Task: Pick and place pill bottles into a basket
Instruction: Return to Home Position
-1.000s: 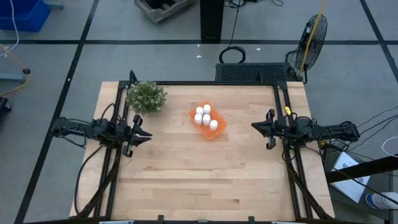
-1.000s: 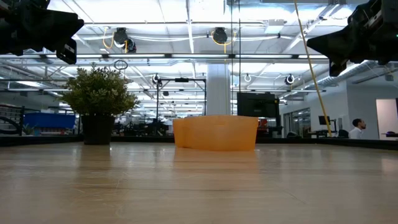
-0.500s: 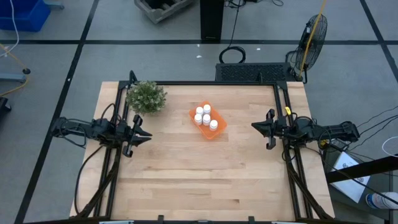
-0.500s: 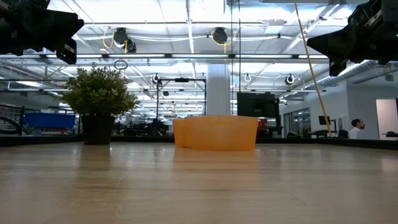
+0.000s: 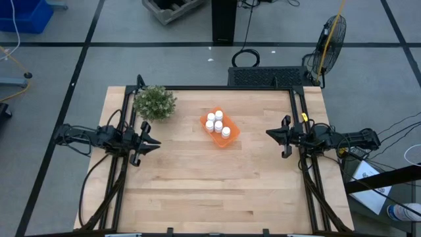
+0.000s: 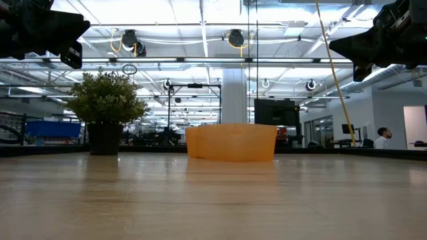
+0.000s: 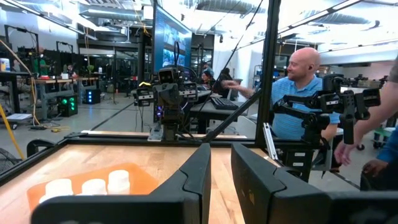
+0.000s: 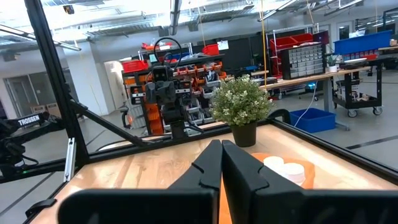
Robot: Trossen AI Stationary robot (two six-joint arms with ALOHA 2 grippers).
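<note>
Several white pill bottles (image 5: 218, 123) stand upright inside the orange basket (image 5: 229, 139) at the table's middle, toward the far edge. Their caps show in the left wrist view (image 7: 93, 185) and the right wrist view (image 8: 283, 167). In the low view the basket's wall (image 6: 231, 142) hides them. My left gripper (image 5: 156, 143) hovers at the table's left side, empty, its fingers a narrow gap apart (image 7: 221, 167). My right gripper (image 5: 268, 133) hovers at the right side, shut and empty (image 8: 221, 149). Both are well clear of the basket and above the table.
A green potted plant (image 5: 154, 103) stands at the far left of the table, left of the basket. A black frame (image 5: 227, 88) runs along the table's edges. People stand beyond the table in the left wrist view (image 7: 292, 99).
</note>
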